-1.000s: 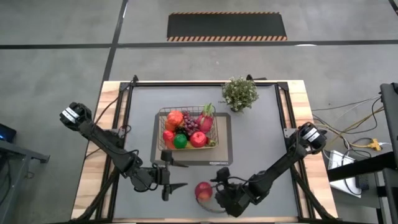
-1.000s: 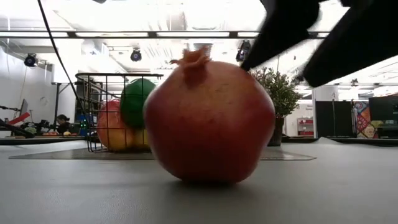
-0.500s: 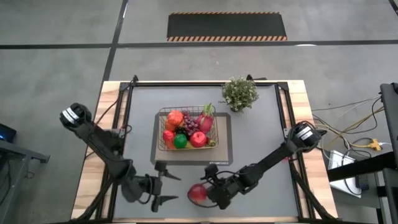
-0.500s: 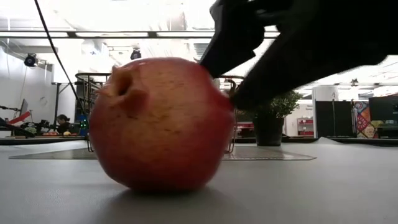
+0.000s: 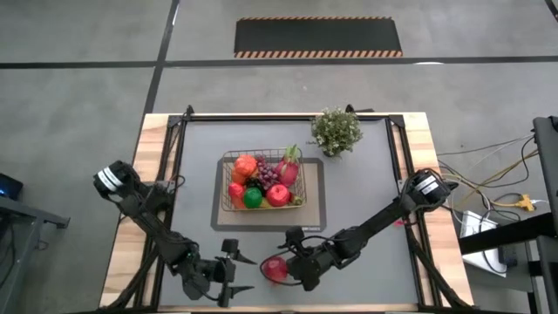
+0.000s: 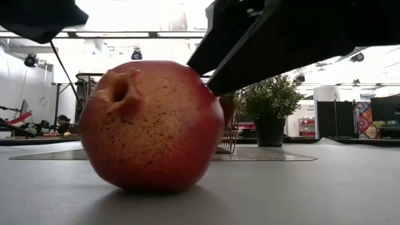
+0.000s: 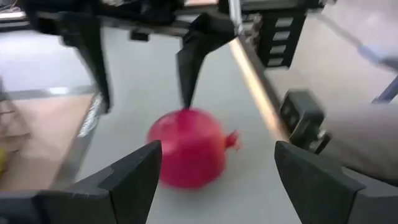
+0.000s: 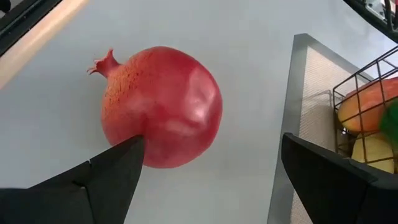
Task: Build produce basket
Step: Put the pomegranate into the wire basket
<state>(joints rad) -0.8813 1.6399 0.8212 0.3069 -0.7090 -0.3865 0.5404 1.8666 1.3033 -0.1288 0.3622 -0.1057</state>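
I judge the job nearly done: the basket [image 5: 261, 181] at mid-table already holds most of the produce, and one red pomegranate [image 5: 275, 269] lies loose near the table's [image 5: 366, 201] front edge. On its left my left gripper [image 5: 234, 271] has its fingers spread, holding nothing. On its right my right gripper [image 5: 291, 260] has its fingers wide too, one against the fruit, not clamped.

Finishes on the table
The pomegranate [image 8: 163, 106] has a glossy red skin, finely speckled; the tabletop [image 5: 366, 196] is smooth matt grey, edged in pale bare wood [image 5: 131, 218]; the basket [image 5: 263, 157] is thin dark wire; the gripper fingers [image 8: 112, 177] look matt black plastic.
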